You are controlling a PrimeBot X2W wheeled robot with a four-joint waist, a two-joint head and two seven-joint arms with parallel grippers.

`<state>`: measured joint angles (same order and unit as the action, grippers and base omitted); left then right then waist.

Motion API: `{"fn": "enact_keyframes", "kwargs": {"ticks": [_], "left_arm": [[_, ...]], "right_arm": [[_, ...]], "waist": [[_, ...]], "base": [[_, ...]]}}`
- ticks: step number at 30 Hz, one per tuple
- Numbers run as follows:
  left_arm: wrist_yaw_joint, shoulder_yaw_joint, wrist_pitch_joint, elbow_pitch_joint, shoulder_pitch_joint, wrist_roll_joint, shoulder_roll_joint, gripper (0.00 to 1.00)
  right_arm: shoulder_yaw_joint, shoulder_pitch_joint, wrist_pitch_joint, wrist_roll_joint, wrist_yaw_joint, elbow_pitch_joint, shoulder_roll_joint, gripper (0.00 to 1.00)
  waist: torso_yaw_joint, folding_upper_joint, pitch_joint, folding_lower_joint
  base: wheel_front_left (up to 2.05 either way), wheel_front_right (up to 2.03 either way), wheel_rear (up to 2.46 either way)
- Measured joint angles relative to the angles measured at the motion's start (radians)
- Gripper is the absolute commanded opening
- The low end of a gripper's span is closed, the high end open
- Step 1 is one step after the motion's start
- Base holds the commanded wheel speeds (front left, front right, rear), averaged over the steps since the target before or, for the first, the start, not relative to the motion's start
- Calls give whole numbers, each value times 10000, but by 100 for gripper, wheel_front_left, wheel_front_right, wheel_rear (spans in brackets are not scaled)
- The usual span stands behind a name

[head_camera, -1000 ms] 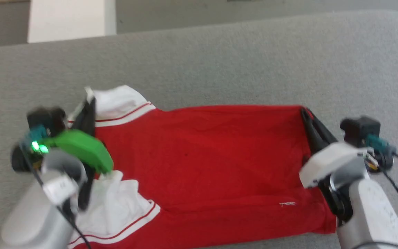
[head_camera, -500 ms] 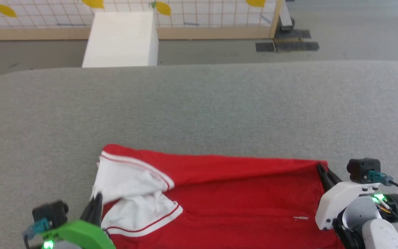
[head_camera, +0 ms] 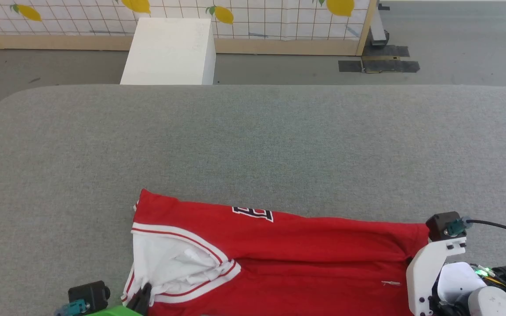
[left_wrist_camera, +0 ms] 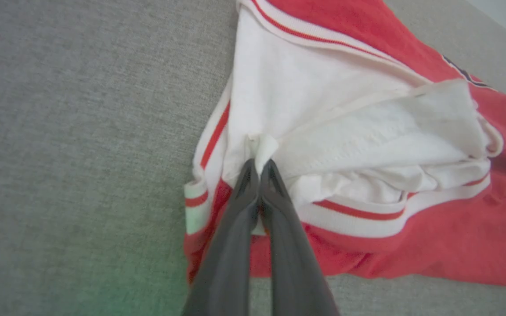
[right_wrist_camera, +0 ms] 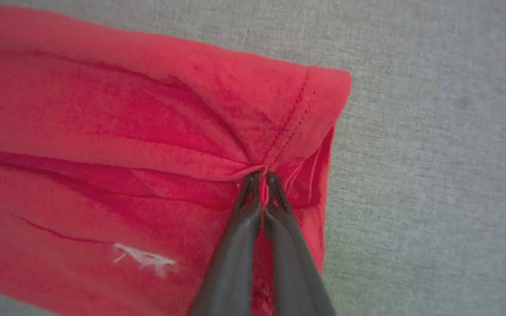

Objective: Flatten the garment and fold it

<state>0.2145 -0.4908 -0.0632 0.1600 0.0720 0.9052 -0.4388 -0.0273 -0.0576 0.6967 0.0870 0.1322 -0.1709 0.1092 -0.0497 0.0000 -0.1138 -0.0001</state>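
The red jersey (head_camera: pixel 314 259) lies along the near edge of the grey desk (head_camera: pixel 253 145). The left gripper (left_wrist_camera: pixel 259 166) has its fingers clamped on white inner cloth by the striped trim. The right gripper (right_wrist_camera: pixel 260 176) pinches the hem end, probably to keep the fold taut between them.

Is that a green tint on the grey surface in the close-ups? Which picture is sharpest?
Head view: sharpest, evenly lit, barely any shadow on the grey surface. Left wrist view: soft focus, green glow at lower left beside the left tool. Right wrist view: soft, fainter green tinge at lower right; the right tool blurs near the bottom.
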Motion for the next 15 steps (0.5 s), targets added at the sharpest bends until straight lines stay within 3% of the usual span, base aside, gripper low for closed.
{"fn": "enact_keyframes", "kwargs": {"ticks": [1, 2, 3, 4, 5, 6, 15], "left_arm": [[-44, -21, 0, 100, -55, 2, 33, 0], [-107, -48, 0, 215, -117, 17, 94, 0], [-144, -63, 0, 290, -179, 19, 176, 15], [-173, -81, 4, 353, -220, 19, 221, 46], [-211, -102, 10, 437, -273, 17, 242, 95], [-217, -104, -12, 504, -326, 13, 272, 100], [-462, -6, -1699, 514, -748, -1047, 435, 100]], "right_arm": [[-23, 0, 48, 0, 0, 33, -15, 0], [-48, 3, 88, 15, 0, 71, -44, 12], [-81, 20, 75, 42, 0, 117, -82, 46], [-140, 44, 25, 94, 0, 155, -121, 100], [-261, 125, -84, 188, 0, 226, -199, 100], [-389, 250, -270, 307, -2, 326, -276, 100], [-821, 1273, -3242, 884, 0, 1338, -562, 100]], "waist": [[-10, 0, -6, 0], [-22, 0, -10, 0], [-33, 0, -4, 1], [-44, 0, 8, 0], [-64, 0, 33, 0], [-89, 0, 64, 0], [-318, 0, 348, 0]], "base": [[0, 0, 0], [0, 0, 0], [0, 0, 0], [0, 0, 0], [0, 0, 0], [0, 0, 0], [0, 0, 0]]}}
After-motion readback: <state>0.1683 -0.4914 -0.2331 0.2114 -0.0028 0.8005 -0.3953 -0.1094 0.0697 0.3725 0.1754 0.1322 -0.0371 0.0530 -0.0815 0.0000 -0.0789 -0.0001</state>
